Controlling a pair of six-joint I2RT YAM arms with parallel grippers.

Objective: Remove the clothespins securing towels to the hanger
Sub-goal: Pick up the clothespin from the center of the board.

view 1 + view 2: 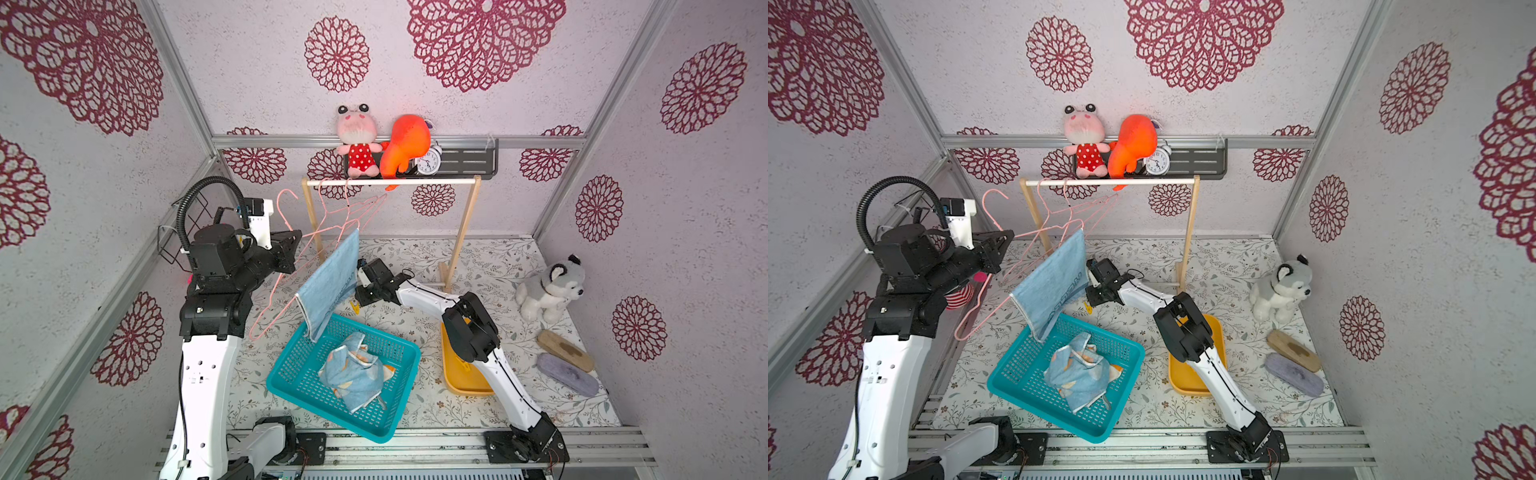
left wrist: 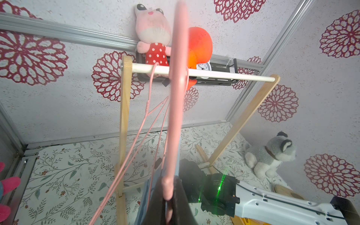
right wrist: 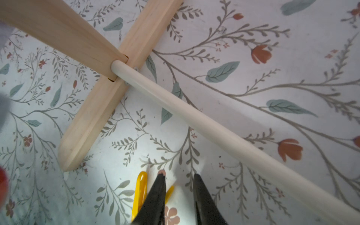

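Currently your left gripper clamps the pink hanger, blue towel draped over it; right gripper narrowly parted, empty, 1 yellow clothespin just beside it, outside the jaws. Risk: tilting the hanger could slide the towel off.

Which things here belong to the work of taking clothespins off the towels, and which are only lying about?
Job: hanger in the left pincer; blue towel on it; clothespin beside the right pincer; basket holding a second towel.

Lying about: toy dog, pink doll, orange toy, clock, wooden brush, grey brush, rack.
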